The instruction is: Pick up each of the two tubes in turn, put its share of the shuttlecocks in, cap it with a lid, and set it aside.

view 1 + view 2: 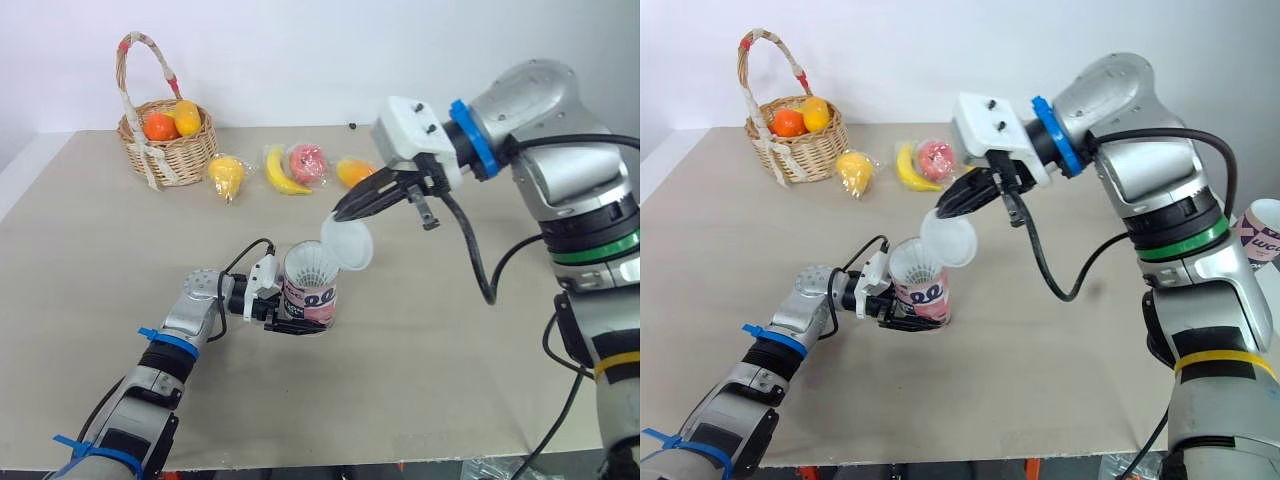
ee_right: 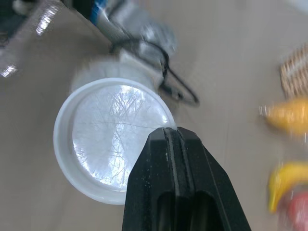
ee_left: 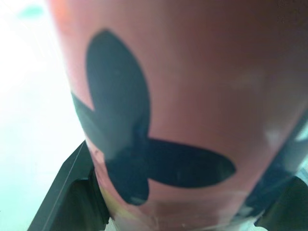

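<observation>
Tube (image 1: 312,295) upright on surface (image 1: 450,380), frame centre, shuttlecocks (image 1: 308,262) inside; left gripper (image 1: 288,320) jaws clamped on its base. Right gripper (image 1: 340,213) jaws pinching lid (image 1: 348,245) rim, lid tilted at tube mouth's right edge.

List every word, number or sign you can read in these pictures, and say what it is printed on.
"000", roughly: rounded dark characters on the pink tube, partly hidden.
Dark lettering on the second tube, on the robot's right: cut off, unreadable.
</observation>
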You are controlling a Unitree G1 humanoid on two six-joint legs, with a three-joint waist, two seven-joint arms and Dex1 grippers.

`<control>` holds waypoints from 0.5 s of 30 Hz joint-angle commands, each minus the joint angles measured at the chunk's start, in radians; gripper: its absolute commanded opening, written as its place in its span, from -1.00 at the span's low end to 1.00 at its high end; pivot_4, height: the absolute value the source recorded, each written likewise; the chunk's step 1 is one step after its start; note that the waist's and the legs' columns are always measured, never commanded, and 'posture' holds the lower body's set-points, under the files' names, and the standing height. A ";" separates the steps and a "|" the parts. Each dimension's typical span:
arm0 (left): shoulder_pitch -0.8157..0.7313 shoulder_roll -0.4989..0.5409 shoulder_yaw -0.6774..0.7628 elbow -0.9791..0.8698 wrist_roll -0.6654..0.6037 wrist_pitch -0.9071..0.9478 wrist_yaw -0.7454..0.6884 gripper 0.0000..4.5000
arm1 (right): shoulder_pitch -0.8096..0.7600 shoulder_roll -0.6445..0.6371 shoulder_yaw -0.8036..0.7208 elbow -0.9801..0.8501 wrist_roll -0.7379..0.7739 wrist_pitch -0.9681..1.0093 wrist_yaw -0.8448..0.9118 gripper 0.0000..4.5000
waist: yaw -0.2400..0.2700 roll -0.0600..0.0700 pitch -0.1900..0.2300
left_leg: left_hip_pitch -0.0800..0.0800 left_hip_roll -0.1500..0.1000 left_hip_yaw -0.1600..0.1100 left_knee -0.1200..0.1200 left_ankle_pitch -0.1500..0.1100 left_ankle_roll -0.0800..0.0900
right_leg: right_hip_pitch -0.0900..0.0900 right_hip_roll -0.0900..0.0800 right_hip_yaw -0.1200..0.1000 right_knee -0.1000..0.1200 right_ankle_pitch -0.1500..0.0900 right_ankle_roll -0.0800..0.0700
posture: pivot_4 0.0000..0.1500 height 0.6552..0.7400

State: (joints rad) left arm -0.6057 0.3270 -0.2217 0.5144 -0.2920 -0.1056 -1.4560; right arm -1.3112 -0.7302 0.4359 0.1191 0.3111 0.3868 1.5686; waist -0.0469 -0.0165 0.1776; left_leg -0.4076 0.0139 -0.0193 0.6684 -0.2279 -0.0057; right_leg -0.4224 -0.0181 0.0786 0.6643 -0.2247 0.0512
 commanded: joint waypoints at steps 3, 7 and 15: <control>-0.005 0.007 0.003 0.051 0.034 -0.018 0.012 0.33 | -0.037 0.057 0.053 0.057 -0.036 -0.102 0.046 -0.98 | -0.001 0.000 0.000 | 0.000 0.000 0.000 0.000 0.000 0.000 | 0.000 0.000 -0.001 0.000 0.000 -0.001 | 1.00 0.76; -0.012 0.007 -0.003 0.068 0.047 -0.039 0.012 0.33 | -0.068 0.151 0.078 0.132 -0.106 -0.164 0.042 -0.98 | 0.000 0.000 0.000 | 0.001 0.001 0.000 0.001 0.001 0.001 | 0.000 0.001 -0.001 0.001 0.003 -0.003 | 1.00 0.76; -0.018 0.007 0.001 0.089 0.051 -0.065 0.020 0.33 | -0.084 0.181 0.111 0.161 -0.151 -0.248 0.046 -0.98 | 0.000 0.000 0.000 | 0.001 0.002 -0.001 0.001 0.001 0.001 | 0.000 0.003 -0.002 0.001 0.003 -0.004 | 1.00 0.76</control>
State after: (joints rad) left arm -0.6270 0.3218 -0.2210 0.5700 -0.2869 -0.1587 -1.4606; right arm -1.3650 -0.5440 0.5531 0.2867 0.1669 0.1603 1.5702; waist -0.0472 -0.0170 0.1773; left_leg -0.4068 0.0163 -0.0204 0.6692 -0.2272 -0.0047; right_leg -0.4222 -0.0152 0.0767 0.6653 -0.2215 0.0471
